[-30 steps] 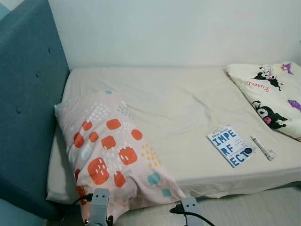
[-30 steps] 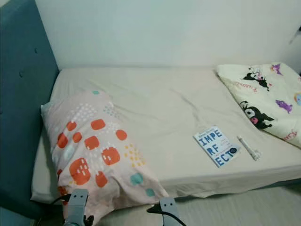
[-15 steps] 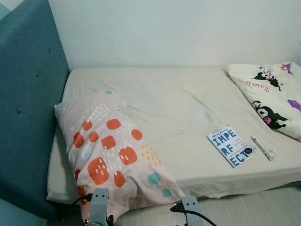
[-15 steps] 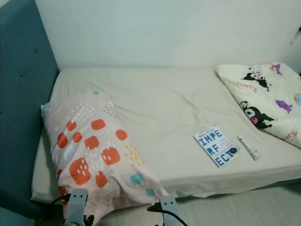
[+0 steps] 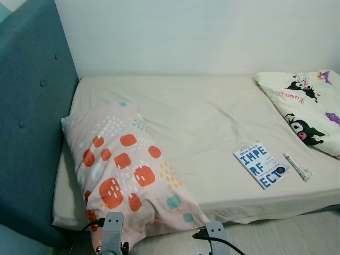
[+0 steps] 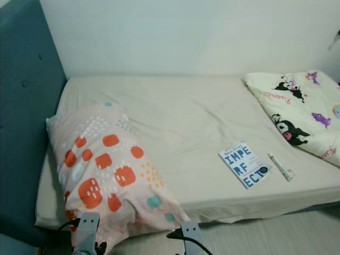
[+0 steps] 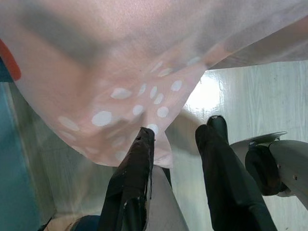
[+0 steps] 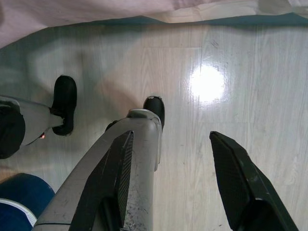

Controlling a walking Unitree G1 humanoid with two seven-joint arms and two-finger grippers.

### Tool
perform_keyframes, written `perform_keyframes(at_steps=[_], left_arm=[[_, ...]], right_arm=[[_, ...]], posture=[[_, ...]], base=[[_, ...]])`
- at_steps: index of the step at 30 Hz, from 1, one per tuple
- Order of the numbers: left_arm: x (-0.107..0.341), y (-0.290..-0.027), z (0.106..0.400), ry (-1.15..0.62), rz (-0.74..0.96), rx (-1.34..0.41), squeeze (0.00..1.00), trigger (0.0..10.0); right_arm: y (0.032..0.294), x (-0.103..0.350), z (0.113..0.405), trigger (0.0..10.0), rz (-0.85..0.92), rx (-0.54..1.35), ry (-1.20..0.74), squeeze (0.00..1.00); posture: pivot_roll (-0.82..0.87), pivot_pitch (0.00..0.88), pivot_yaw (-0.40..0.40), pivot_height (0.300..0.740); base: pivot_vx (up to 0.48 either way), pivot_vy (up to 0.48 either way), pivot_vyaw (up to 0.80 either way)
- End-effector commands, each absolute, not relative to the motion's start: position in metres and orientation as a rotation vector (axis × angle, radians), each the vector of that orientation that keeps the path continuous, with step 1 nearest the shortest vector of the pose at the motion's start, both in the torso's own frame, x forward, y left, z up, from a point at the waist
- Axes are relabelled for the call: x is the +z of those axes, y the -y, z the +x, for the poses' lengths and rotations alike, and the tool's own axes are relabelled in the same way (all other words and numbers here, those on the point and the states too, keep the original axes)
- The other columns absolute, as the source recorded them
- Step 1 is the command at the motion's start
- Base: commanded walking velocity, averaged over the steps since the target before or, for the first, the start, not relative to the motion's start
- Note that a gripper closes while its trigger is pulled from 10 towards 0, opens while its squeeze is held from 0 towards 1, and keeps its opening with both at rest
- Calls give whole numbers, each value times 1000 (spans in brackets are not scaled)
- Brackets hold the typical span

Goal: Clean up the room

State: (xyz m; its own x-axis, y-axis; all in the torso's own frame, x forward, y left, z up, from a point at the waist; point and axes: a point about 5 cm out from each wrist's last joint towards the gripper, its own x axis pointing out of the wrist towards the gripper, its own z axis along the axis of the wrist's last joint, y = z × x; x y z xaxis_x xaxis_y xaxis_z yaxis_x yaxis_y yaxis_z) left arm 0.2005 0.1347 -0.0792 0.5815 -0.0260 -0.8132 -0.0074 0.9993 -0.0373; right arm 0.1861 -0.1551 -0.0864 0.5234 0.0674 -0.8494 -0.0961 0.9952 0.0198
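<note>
A pink pillow (image 5: pixel 125 170) with orange and teal patches lies askew at the head of the bed (image 5: pixel 202 106), one corner hanging over the front edge. A blue and white book (image 5: pixel 260 164) rests near the front edge on the right, with a small white tube (image 5: pixel 297 167) beside it. A cream cartoon-print blanket (image 5: pixel 308 109) is bunched at the far right. Both arms hang low in front of the bed. My left gripper (image 7: pixel 178 132) is open just in front of the pillow's hanging corner (image 7: pixel 144 91). My right gripper (image 8: pixel 171 139) is open above the floor, holding nothing.
A teal padded headboard (image 5: pixel 32 122) stands on the left and a white wall runs behind the bed. Pale wooden floor (image 8: pixel 231 72) lies in front of the bed. The robot's own legs and feet (image 8: pixel 65 103) show beneath the grippers.
</note>
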Motion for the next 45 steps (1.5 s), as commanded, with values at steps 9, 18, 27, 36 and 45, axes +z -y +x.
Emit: perform_keyframes(at_steps=[9,18,27,36,45], left_arm=[[-79,-132,200,-950,-50,-10,0,10000],[-78,-132,202,-939,-44,-10,0,10000],[-76,-132,206,-917,-62,-5,0,10000],[-49,-150,237,-652,-43,27,0,10000],[3,-170,256,-311,-37,55,0,10000]], right_arm=[[157,-89,181,10000,-18,85,-1039,0],[159,-89,181,10000,-24,83,-1036,0],[159,-88,182,10000,-32,79,-1032,0],[163,-63,224,10000,-10,57,-808,0],[180,-28,262,10000,53,33,-582,0]], posture=[[49,0,8,740],[46,0,9,740],[40,0,4,740],[51,0,33,740],[84,0,34,740]], base=[[0,0,0],[0,0,0],[0,0,0],[0,0,0],[0,0,0]])
